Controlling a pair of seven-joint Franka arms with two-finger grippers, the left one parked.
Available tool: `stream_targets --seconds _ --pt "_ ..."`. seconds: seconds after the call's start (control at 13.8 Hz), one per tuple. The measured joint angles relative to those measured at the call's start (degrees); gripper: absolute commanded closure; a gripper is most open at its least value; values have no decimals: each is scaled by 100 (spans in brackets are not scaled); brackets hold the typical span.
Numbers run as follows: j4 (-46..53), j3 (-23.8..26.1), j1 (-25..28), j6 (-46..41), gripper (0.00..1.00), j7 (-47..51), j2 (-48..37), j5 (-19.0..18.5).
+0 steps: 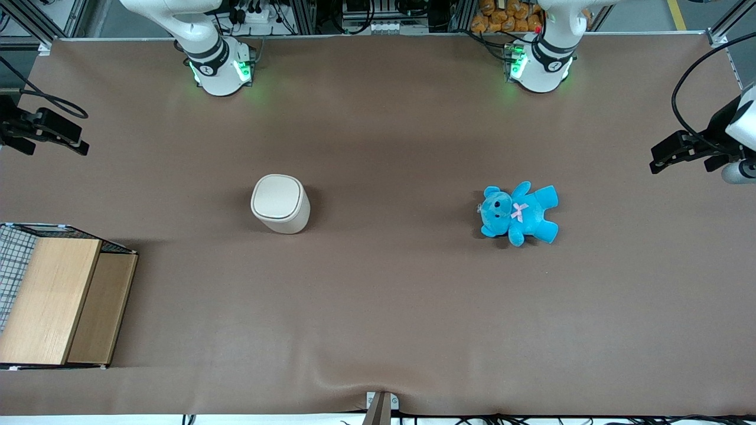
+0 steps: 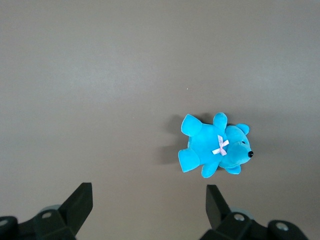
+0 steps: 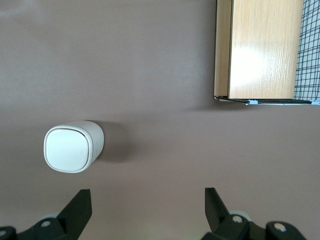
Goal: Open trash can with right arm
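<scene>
We start with the bench (image 1: 378,307), a wide brown-covered surface that carries everything. At its edge toward the working arm's end, near the corner closest to the front camera, sits the wooden box with wire mesh (image 1: 56,298). The right arm (image 1: 204,44) is raised and drawn back, its base by the edge farthest from the front camera. The trash can (image 1: 280,203) stands upright about midway between that edge and the near one, well apart from the box, its flat lid (image 3: 67,148) down and flush. The blue teddy bear (image 1: 518,212) lies toward the parked arm's end, well apart from the can. The gripper (image 3: 145,210) hangs high above the bench, near the edge at the working arm's end, fingers spread wide and empty.

We judge the task not yet begun: the approach comes first. The next move calls for bringing the gripper down over the can and catching the lid's free edge; which edge carries the hinge we cannot tell.
</scene>
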Motion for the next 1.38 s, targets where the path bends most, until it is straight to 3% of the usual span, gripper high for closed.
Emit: stream_targets --seconds 1.38 --pt "-25 -16 -1 -125 0 -1 109 -1"
